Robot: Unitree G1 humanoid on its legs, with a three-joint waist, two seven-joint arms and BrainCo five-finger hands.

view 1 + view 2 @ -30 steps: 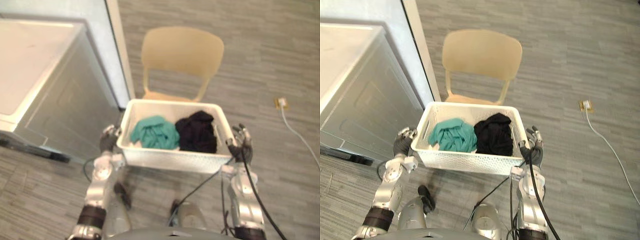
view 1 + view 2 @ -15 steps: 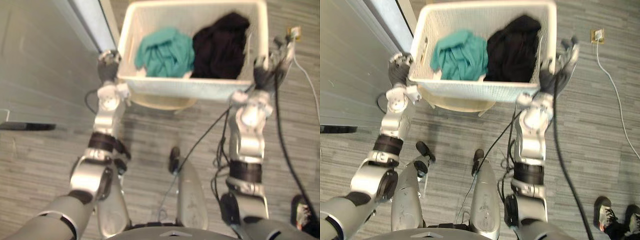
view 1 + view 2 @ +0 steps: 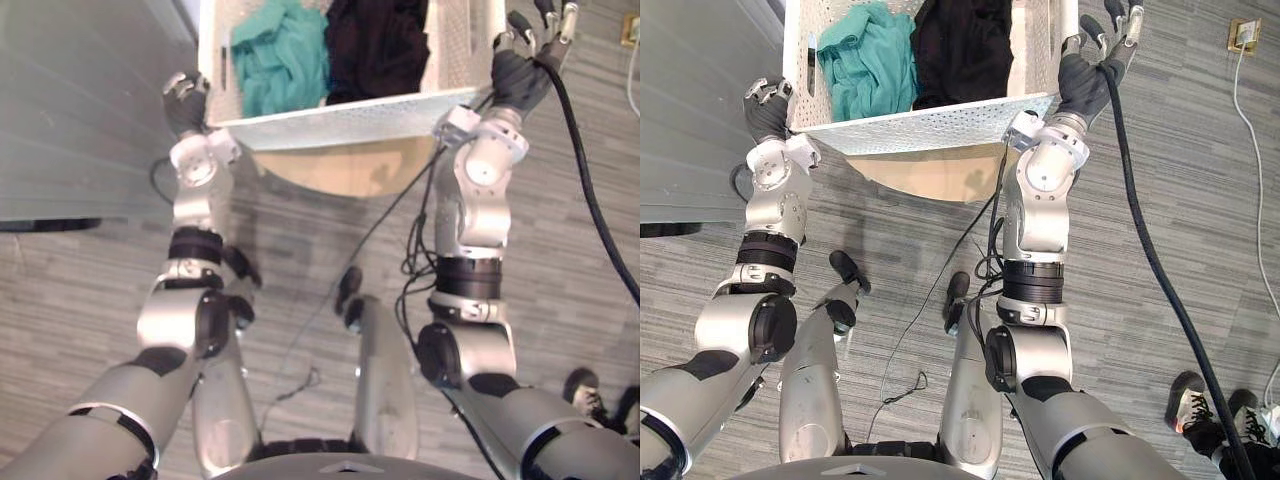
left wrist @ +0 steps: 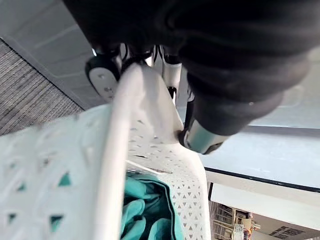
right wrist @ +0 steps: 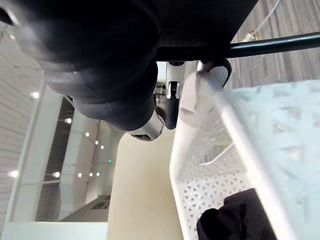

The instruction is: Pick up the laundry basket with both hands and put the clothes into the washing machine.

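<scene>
White laundry basket (image 3: 930,125) of clothes (image 3: 865,60) hangs between the left hand (image 3: 765,110), curled on its rim, and the right hand (image 3: 1085,75), held flat against its side; that flat press could slip, tipping it.

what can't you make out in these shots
Laundry basket: far side cut off by the eye views' top edge.
Teal cloth and black cloth: bunched, garment type unreadable; anything beneath is hidden.
Tan chair seat: mostly hidden under the laundry basket, both eye views.
Person's shoes: the rest cut off at the right eye view's lower corner.
</scene>
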